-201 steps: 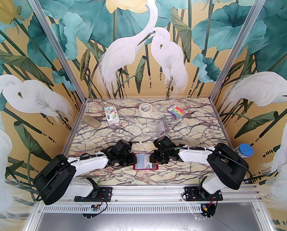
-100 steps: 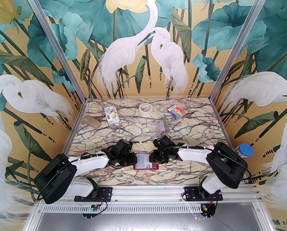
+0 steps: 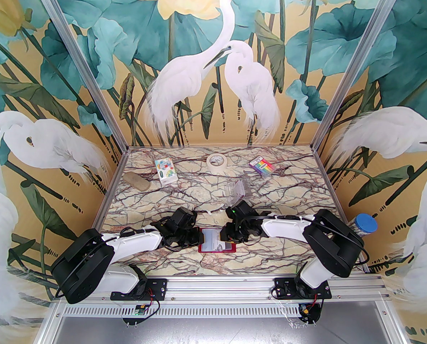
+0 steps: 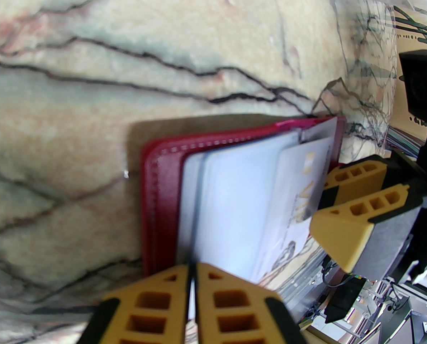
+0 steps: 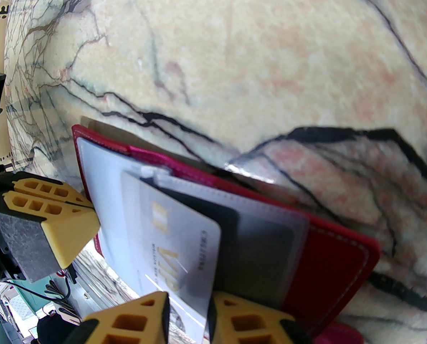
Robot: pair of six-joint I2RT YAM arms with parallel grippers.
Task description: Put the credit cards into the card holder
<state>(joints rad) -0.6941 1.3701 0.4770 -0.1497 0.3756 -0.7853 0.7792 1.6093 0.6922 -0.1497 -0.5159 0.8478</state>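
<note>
The card holder (image 3: 217,251) lies open near the table's front edge, dark red with clear inner pockets (image 4: 156,192) (image 5: 328,263). My left gripper (image 3: 198,238) is at its left edge, shut on a clear inner sleeve (image 4: 192,269). My right gripper (image 3: 224,237) comes from the right and is slightly open over a pale grey credit card (image 5: 177,228) with gold "VIP" lettering (image 5: 188,299). The card lies slanted over the clear pockets, its far corner at a pocket mouth (image 4: 299,177). Whether it is inside a pocket I cannot tell.
A clear plastic box (image 3: 236,189) stands just behind the right wrist. Further back are a tape roll (image 3: 217,161), a rainbow-striped packet (image 3: 260,166), a white printed box (image 3: 165,170) and a beige stone-like lump (image 3: 137,182). A blue-lidded jar (image 3: 365,223) sits off the right edge.
The right arm has crept a little to the left over the card holder with its fingers apart. The left arm has stayed put.
</note>
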